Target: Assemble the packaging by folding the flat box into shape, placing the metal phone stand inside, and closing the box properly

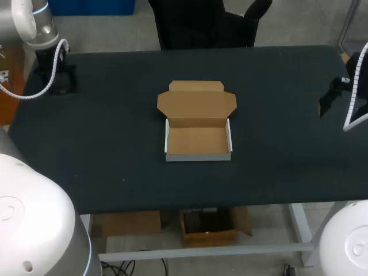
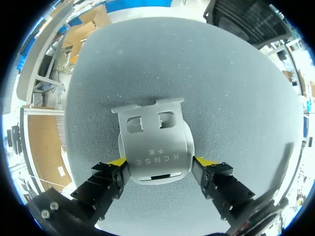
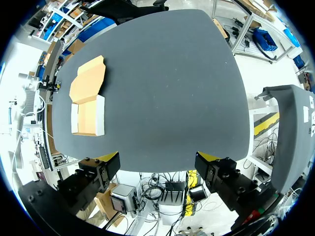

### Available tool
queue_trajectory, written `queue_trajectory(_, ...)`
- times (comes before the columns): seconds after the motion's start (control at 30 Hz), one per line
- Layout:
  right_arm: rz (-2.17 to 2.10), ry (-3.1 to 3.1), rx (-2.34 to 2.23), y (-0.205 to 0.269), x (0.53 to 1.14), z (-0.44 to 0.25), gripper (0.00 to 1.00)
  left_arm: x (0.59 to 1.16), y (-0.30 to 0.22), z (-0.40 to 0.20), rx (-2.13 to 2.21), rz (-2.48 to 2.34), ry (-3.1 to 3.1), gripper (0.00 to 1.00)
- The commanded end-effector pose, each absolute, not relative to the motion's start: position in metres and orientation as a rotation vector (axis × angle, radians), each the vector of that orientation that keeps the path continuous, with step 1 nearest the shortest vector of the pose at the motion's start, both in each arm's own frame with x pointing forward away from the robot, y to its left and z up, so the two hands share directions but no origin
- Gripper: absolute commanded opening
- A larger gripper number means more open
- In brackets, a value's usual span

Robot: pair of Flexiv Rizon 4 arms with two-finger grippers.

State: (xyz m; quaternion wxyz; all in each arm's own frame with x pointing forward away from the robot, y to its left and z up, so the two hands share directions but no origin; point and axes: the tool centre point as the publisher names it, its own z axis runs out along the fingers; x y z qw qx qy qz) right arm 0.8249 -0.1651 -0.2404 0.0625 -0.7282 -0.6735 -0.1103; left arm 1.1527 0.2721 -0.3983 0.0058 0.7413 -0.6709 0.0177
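**Left arm**: enters at the far-left corner and stands over the counter's far-left part.

**Left claw**: pointed down at the counter, closing on the metal phone stand. One yellow-tipped finger is at each side of the stand's rounded end.

**Metal phone stand**: grey and flat on the dark counter surface at far left, between the left claw's fingers. Its end with two cut-out windows and a bent lip points away from the claw. In the head view it is hidden under the claw.

**Box**: mid-counter and well apart from both claws. It is folded into a shallow tray, brown inside with white outer walls, and nothing lies in it. Its lid is open and laid back toward the far edge, side flaps spread.

**Right arm**: enters at the right edge.

**Right claw**: fingers spread wide, gripping nothing, at the counter's right edge. In its wrist view the box lies off to the left, across the bare surface.
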Motion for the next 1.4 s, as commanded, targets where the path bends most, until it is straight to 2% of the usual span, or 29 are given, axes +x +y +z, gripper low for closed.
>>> queue_trajectory(0.03, -0.327, -2.035, -2.201, -0.166, 0.825, -0.239, 1.0, 1.161, 0.274, -0.402, 2.29, 0.0, -2.072, 0.64)
queue_trajectory(0.07, -0.327, -2.035, -2.201, -0.166, 0.825, -0.239, 1.0, 1.162, 0.274, -0.402, 2.29, 0.001, -2.071, 0.54)
queue_trajectory(0.13, -0.327, -2.035, -2.201, -0.166, 0.825, -0.239, 1.0, 1.163, 0.275, -0.402, 2.291, 0.001, -2.068, 0.44)
queue_trajectory(0.23, -0.327, -2.035, -2.201, -0.166, 0.825, -0.239, 1.0, 1.165, 0.276, -0.402, 2.297, 0.001, -2.063, 0.24)
queue_trajectory(0.3, -0.327, -2.035, -2.201, -0.166, 0.825, -0.239, 1.0, 1.164, 0.277, -0.401, 2.299, 0.004, -2.064, 0.02)
queue_trajectory(0.33, -0.327, -2.035, -2.201, -0.166, 0.825, -0.239, 1.0, 1.163, 0.276, -0.4, 2.299, 0.01, -2.068, 0.0)
queue_trajectory(1.1, -0.327, -2.035, -2.201, -0.166, 0.825, -0.239, 1.0, 1.145, 0.265, -0.397, 2.288, 0.05, -2.164, 0.0)
queue_trajectory(1.17, -0.327, -2.035, -2.201, -0.166, 0.825, -0.239, 1.0, 1.146, 0.266, -0.398, 2.289, 0.05, -2.16, 0.34)
queue_trajectory(1.2, -0.327, -2.035, -2.201, -0.166, 0.825, -0.239, 1.0, 1.146, 0.266, -0.398, 2.289, 0.051, -2.157, 0.45)
queue_trajectory(1.27, -0.327, -2.035, -2.201, -0.166, 0.825, -0.239, 1.0, 1.147, 0.267, -0.397, 2.29, 0.054, -2.154, 0.53)
queue_trajectory(1.4, -0.327, -2.035, -2.201, -0.166, 0.825, -0.239, 1.0, 1.151, 0.268, -0.396, 2.291, 0.059, -2.151, 0.55)
